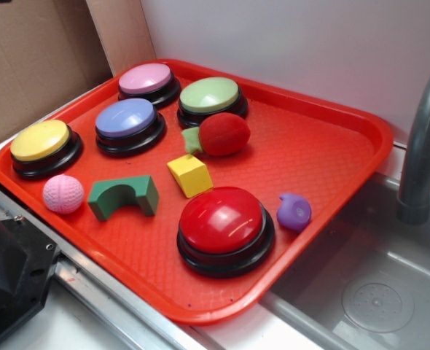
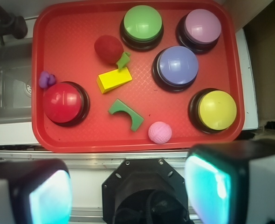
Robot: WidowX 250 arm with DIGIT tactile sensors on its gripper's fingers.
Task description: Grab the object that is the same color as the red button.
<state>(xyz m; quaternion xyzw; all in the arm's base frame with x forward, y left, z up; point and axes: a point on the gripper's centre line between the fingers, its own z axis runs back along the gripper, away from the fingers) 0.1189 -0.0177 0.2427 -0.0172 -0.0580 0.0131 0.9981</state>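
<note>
You're at the start: nothing grasped, approach not begun. In the wrist view the gripper (image 2: 128,193) sits high above the near edge of the tray (image 2: 39,135), fingers spread wide with nothing between them.

Reference is the red button (image 1: 222,219), the glossy dome on a black base, about the same size as the other buttons. Your target is the matching-colour object (image 1: 224,133): a small matte red oval toy with a green stub, lying on its side.

Location, wrist view with the tray centre as the clock: the object (image 2: 108,48) is at about 11 o'clock and the red button (image 2: 63,101) at about 8. The two are apart, not touching.

Neighbours to mind:
- green button (image 2: 142,22), at about 2 o'clock from the object, just beside the stub end.
- yellow block (image 2: 114,79), at 6 o'clock from the object, close. Contact with the stub can't be told.
- green arch block (image 2: 127,113), pink ball (image 2: 160,132) and purple toy (image 2: 47,80) are all clear of the path.

Next move, my read: carry the gripper forward over the yellow block, centre it over the red body rather than the stub, and set the jaws across the short axis of the oval. Then descend with the jaws wide. The tight side is the green button's base, so keep that finger off it. The rounded body may roll or squirt out if you close off-centre.
</note>
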